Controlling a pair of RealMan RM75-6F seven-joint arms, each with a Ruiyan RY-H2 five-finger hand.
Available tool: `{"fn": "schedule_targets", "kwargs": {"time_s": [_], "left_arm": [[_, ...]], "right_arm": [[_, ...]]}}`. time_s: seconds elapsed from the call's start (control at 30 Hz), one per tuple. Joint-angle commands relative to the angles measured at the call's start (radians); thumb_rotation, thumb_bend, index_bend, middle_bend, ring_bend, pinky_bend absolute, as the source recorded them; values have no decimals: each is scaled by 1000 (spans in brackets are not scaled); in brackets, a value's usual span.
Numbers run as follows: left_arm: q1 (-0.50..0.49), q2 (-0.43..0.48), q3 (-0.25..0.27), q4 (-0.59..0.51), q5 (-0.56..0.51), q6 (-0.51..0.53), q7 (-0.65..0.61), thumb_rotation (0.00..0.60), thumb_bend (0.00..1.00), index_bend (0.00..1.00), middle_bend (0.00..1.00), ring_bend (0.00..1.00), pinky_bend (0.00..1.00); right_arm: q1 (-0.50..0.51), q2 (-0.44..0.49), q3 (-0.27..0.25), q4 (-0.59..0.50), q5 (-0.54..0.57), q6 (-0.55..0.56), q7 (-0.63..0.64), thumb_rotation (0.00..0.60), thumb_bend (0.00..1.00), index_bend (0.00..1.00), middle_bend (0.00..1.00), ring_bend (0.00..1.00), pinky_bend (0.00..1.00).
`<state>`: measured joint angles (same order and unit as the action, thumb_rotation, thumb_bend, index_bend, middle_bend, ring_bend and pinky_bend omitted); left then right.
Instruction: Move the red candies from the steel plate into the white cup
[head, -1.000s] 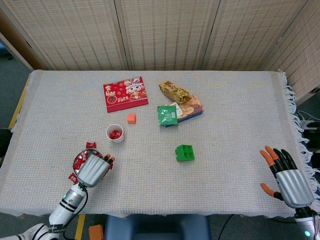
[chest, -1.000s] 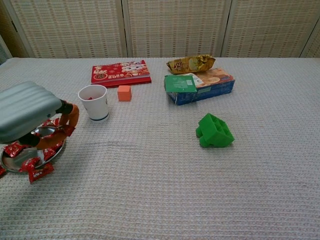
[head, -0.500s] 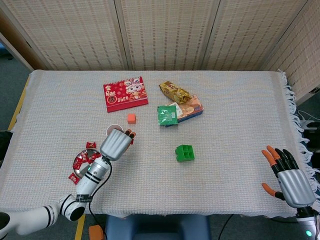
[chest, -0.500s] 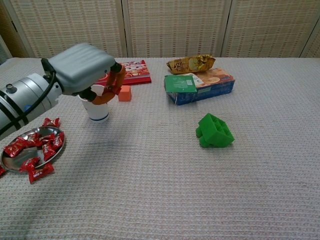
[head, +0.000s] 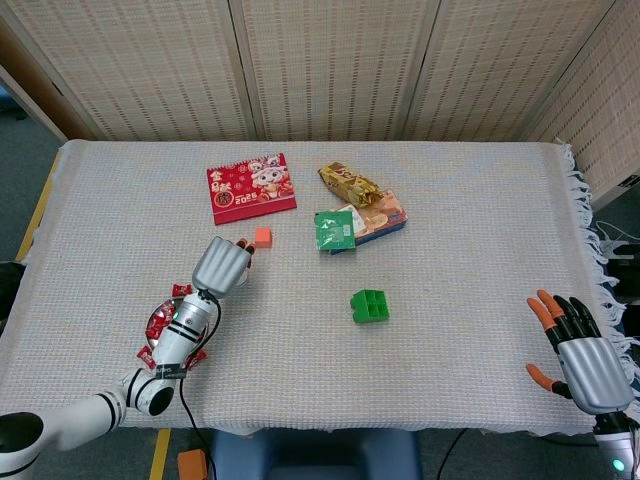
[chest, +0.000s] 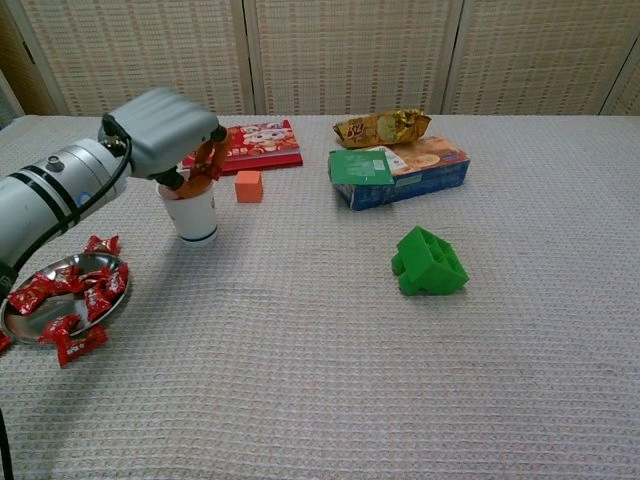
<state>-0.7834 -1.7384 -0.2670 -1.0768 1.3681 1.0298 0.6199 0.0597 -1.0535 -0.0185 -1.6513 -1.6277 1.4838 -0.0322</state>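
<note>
Hovering directly over the white cup (chest: 194, 215), the left hand (chest: 168, 128) has its orange-tipped fingers curled down at the rim; a second ago it was low over the steel plate (chest: 30, 322), and half a second ago it was arriving beside the cup. Whether a candy is pinched in those fingers I cannot tell, since the hand's shell hides the cup mouth in both views. By my judgement this is the drop of one more piece, with plenty left: the red candies (chest: 74, 293) lie heaped on the plate at lower left of the chest view, one or two just off its rim on the cloth.

Idle at the lower right of the head view, the right hand (head: 580, 352) has its fingers spread and holds nothing.

Covering the worktop (head: 470, 250) is a pale woven cloth, fringed at its right edge. Woven-panel screens (head: 330, 65) close off the back.
</note>
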Motion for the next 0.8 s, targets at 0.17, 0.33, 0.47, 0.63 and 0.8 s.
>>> {"fn": "schedule_targets", "kwargs": {"time_s": [0.17,0.33,0.47,0.63,0.8], "left_arm": [[-1,23,13,-19,-26,-14,20,600,421,422,449,792,1000],[1,49,19,-55,-48,-17,31,600,418,296,323,792,1000],[6,78,26,-108,-74,-22,53,600,416,234,273,784,1000],[59,147,58,-246,-63,39,18,600,415,189,235,774,1000],[169,273,152,-430,-2,122,-91,600,415,169,195,770,1000]], "right_arm": [[3,-3,2,-1,5,-7,-6,600,125,0,0,0,0],[2,-4,2,-3,5,-6,-13,600,125,0,0,0,0],[1,-4,1,-4,4,-4,-13,600,125,0,0,0,0],[-1,-1,-1,-4,-2,0,-6,600,125,0,0,0,0],[-1,1,-6,-3,-11,1,0,600,125,0,0,0,0]]}}
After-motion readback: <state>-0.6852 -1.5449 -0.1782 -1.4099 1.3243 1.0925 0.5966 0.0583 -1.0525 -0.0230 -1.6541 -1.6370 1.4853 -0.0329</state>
